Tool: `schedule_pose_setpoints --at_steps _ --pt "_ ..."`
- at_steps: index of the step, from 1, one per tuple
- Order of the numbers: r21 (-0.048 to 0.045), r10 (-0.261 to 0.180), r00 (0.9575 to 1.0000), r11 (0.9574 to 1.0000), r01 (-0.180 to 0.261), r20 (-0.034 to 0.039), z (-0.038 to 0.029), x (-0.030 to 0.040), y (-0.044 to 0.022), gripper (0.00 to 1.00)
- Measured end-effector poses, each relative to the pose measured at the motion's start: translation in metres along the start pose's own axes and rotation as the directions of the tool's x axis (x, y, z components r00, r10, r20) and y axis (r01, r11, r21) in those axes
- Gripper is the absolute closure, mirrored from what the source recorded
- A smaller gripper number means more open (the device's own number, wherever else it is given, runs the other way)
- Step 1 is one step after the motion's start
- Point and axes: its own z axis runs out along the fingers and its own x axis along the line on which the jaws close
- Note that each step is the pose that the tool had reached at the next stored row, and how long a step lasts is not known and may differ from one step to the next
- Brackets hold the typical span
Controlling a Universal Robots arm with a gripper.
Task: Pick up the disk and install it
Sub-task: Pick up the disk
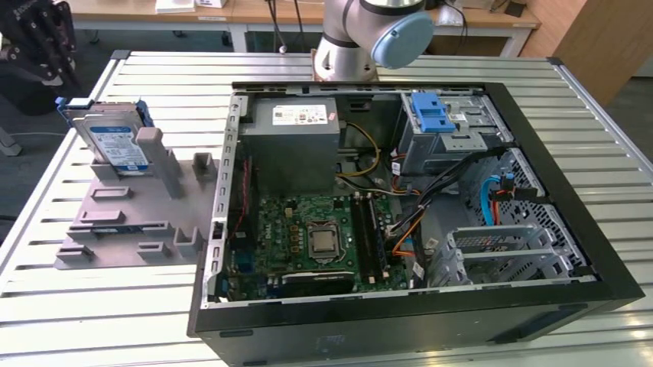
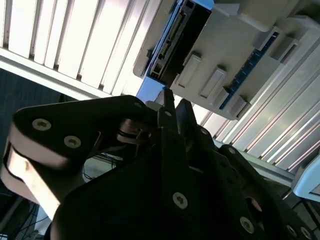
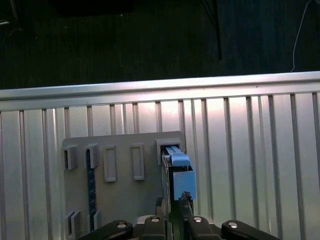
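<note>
The disk (image 1: 115, 141), silver with a blue-and-white label and blue rails, stands on edge in a grey slotted holder (image 1: 122, 222) on the table at the exterior view's left. My gripper (image 1: 51, 73), black, hangs over the table's edge just beyond the disk and is not touching it. In the first wrist view the slightly open fingertips (image 3: 185, 198) point at the disk's blue end (image 3: 178, 172) from a short distance. The second wrist view shows the gripper (image 2: 174, 107) with its fingers slightly apart below the disk's connector end (image 2: 177, 35).
An open computer case (image 1: 571, 176) lies on the slatted metal table (image 1: 102, 306). Inside it are a grey power supply (image 1: 296, 145), a motherboard (image 1: 316, 237), and a metal drive cage with a blue bracket (image 1: 432, 115). The arm's base (image 1: 352, 46) stands behind the case.
</note>
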Motion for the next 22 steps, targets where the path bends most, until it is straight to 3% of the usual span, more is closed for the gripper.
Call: schedule_pose_setpoints --at_steps 1,5,10,22 --pt "0.0002 0.0 1.0 1.0 0.0 0.0 0.0001 0.0 0.0 0.77" --pt "0.0001 -0.023 0.9997 0.9997 0.023 -0.0001 0.0016 0.0001 0.0001 0.59" --pt "-0.0012 -0.068 0.9977 0.9977 0.068 0.001 0.0083 0.0002 0.0023 0.41" --pt "-0.001 -0.069 0.9976 0.9976 0.069 0.0003 0.0187 -0.0023 0.0063 0.41"
